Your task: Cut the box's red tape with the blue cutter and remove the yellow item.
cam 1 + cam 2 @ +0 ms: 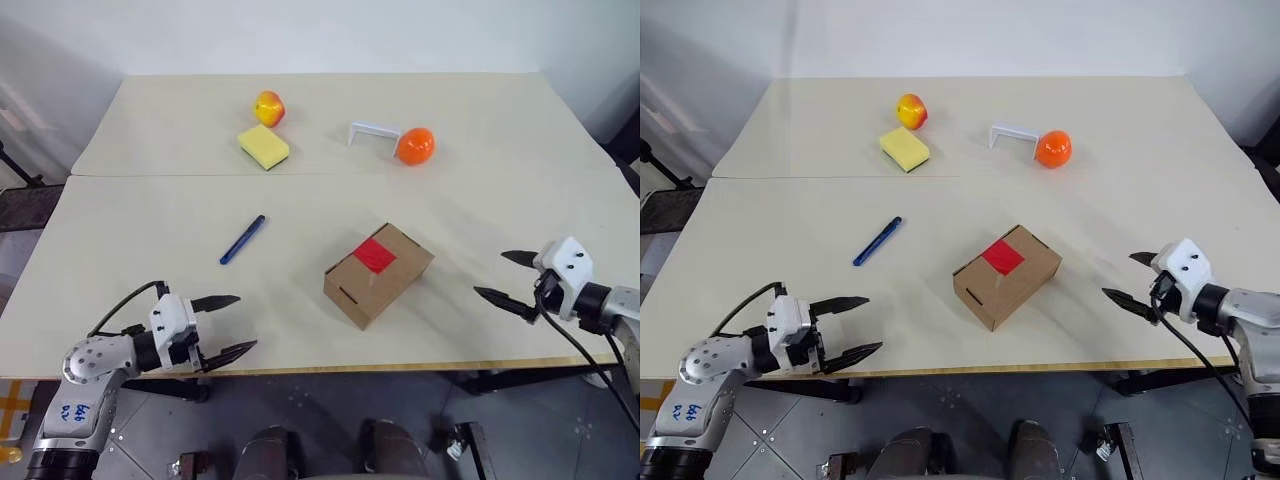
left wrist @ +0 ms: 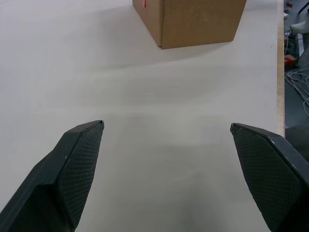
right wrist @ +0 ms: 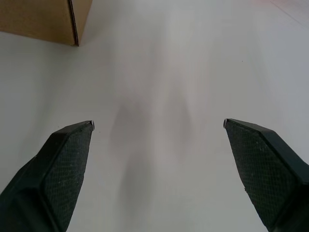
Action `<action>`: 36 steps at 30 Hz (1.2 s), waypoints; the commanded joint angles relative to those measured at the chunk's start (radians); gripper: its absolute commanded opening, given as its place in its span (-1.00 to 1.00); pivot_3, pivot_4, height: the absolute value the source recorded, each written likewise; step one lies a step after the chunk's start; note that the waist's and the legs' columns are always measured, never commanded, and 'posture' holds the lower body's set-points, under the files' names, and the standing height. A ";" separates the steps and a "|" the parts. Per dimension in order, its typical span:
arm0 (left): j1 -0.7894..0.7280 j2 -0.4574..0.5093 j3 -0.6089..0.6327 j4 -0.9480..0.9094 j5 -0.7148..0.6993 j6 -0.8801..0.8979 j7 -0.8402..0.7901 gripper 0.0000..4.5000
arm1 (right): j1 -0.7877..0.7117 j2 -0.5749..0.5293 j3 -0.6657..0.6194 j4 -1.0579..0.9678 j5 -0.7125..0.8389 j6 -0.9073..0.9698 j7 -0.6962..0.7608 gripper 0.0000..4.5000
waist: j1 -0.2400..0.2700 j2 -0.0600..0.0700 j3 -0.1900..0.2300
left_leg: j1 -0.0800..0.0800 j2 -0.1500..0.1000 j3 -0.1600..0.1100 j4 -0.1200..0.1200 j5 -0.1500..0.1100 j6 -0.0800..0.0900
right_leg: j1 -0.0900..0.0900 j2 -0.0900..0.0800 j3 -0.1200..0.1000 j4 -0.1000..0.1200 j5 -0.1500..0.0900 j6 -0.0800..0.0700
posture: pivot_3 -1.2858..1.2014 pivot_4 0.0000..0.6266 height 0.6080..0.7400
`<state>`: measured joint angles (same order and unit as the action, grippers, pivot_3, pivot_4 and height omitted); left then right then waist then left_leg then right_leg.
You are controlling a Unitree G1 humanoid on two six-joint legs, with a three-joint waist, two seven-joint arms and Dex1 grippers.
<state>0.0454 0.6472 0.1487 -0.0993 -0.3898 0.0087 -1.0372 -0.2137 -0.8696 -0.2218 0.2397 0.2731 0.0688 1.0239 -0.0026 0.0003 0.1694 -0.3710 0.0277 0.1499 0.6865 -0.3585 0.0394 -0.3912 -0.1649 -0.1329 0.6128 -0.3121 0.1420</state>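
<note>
The box [image 1: 380, 275] stands closed near the table's front middle, with the square of red tape [image 1: 376, 253] across its top seam. The blue cutter [image 1: 243, 239] lies flat on the table to the left of the box. The yellow item is in view at the back. My left gripper [image 1: 233, 324] hovers open over the front left edge, empty, well short of the cutter and pointing toward the box [image 2: 193, 21]. My right gripper [image 1: 505, 276] is open and empty at the front right, aimed left at the box [image 3: 43, 19].
At the back of the table [image 1: 150, 210] lie a yellow sponge [image 1: 263, 146], a yellow-red apple [image 1: 269, 107], an orange fruit [image 1: 415, 145] and a white bracket-like handle [image 1: 372, 131]. A seam runs across the table between them and the box.
</note>
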 commanded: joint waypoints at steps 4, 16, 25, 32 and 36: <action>-0.010 -0.005 -0.011 -0.040 -0.012 0.064 0.038 0.99 | 0.012 -0.005 -0.041 -0.064 0.024 0.103 -0.063 1.00 | 0.000 0.000 0.000 | 0.000 0.000 0.000 0.000 0.000 0.000 | 0.000 0.000 0.000 0.000 0.000 0.000 | 0.03 -0.52 1.00; -0.115 -0.042 -0.081 -0.090 -0.009 0.207 0.130 0.61 | 0.086 0.028 -0.049 -0.333 0.066 0.381 -0.206 0.44 | 0.001 0.000 0.000 | 0.000 0.000 0.000 0.000 0.000 0.000 | 0.000 0.000 0.000 0.001 0.000 0.000 | 0.03 -0.52 1.00; -0.197 -0.138 -0.171 -0.169 -0.055 0.368 0.182 -0.64 | -0.167 0.125 0.082 -0.214 0.031 0.418 -0.253 -0.94 | -0.001 0.000 0.000 | -0.001 0.000 0.000 0.005 0.000 0.000 | -0.001 0.000 0.001 0.004 0.000 0.000 | 0.03 -0.52 1.00; -0.218 -0.179 -0.249 -0.225 -0.088 0.516 0.217 -0.99 | -0.389 0.144 0.256 0.037 -0.069 0.347 -0.127 -1.00 | 0.000 0.000 0.000 | -0.002 0.000 -0.001 0.006 0.000 0.000 | -0.001 0.000 0.000 0.005 0.000 0.000 | 0.03 -0.52 1.00; -0.276 -0.259 -0.315 -0.194 -0.039 0.540 0.297 -0.99 | -0.535 0.181 0.352 0.162 -0.109 0.318 -0.016 -1.00 | -0.001 0.000 0.000 | -0.003 0.000 -0.001 0.009 0.000 0.000 | -0.001 0.000 0.001 0.006 0.000 0.000 | 0.03 -0.52 1.00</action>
<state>-0.2183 0.3957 -0.1578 -0.2781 -0.4419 0.5588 -0.7622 -0.7246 -0.6869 0.1286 0.3959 0.1670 0.4142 0.9710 -0.0037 0.0002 0.1695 -0.3742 0.0284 0.1479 0.6963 -0.3586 0.0393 -0.3919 -0.1643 -0.1328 0.6194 -0.3120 0.1420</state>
